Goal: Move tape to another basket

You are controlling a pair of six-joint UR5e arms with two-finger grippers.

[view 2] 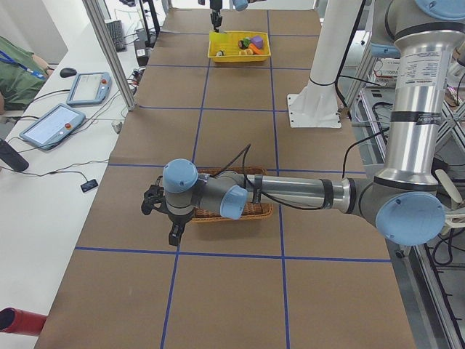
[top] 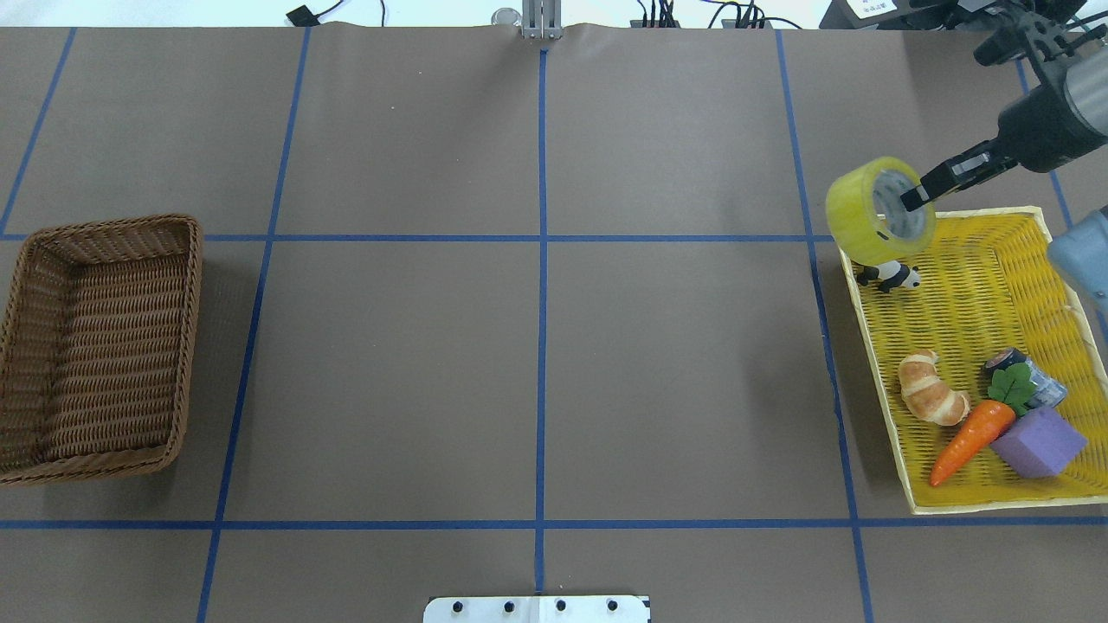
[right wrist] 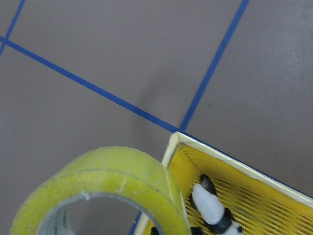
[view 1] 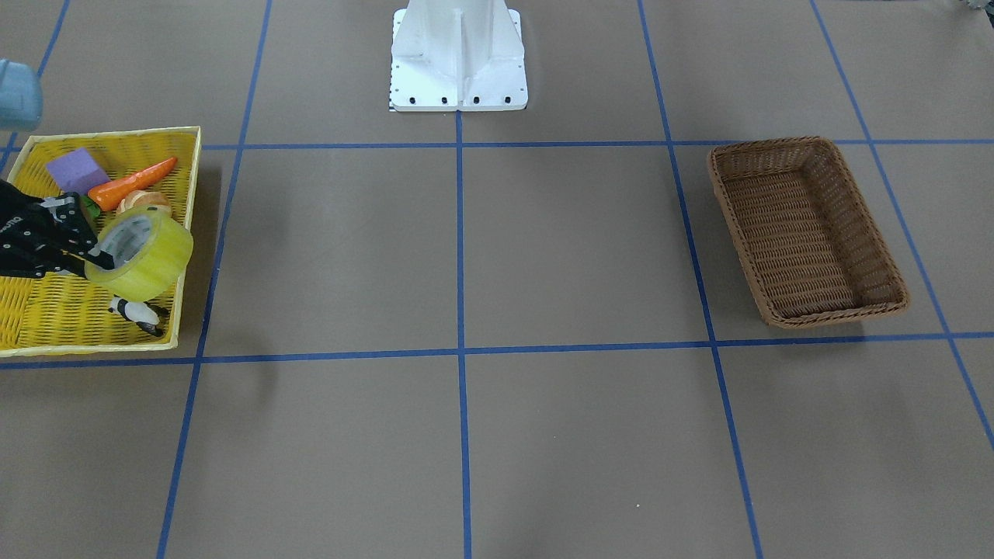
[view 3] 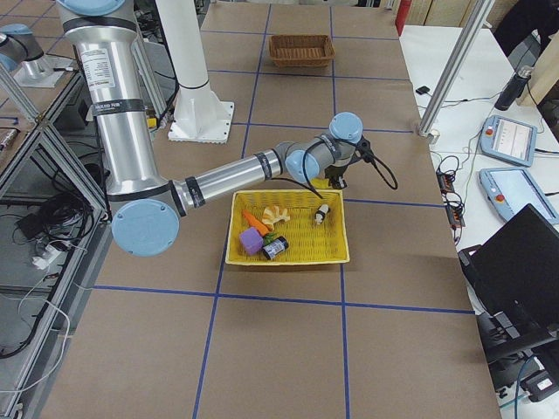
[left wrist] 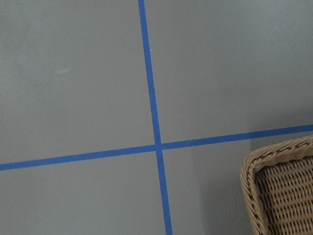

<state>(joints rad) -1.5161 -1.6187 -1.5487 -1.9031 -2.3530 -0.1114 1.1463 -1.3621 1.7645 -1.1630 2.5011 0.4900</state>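
Note:
The yellow-green tape (top: 866,216) is lifted over the far left corner of the yellow mesh tray (top: 876,372). My right gripper (top: 909,201) is shut on it, with one finger through the pale core. The tape also shows in the front view (view 1: 147,260) and in the right wrist view (right wrist: 122,171). The brown wicker basket (top: 186,346) stands empty at the table's other end. My left gripper (view 2: 174,233) shows only in the left side view, beside the basket (view 2: 240,216). I cannot tell whether it is open or shut. The left wrist view shows a basket corner (left wrist: 274,161).
The yellow tray holds a toy panda (top: 892,277) just under the tape, a croissant (top: 930,389), a carrot (top: 969,441), a purple block (top: 1039,441) and a black-ended cylinder (top: 1026,372). The white robot base (view 1: 458,54) stands at the table's middle edge.

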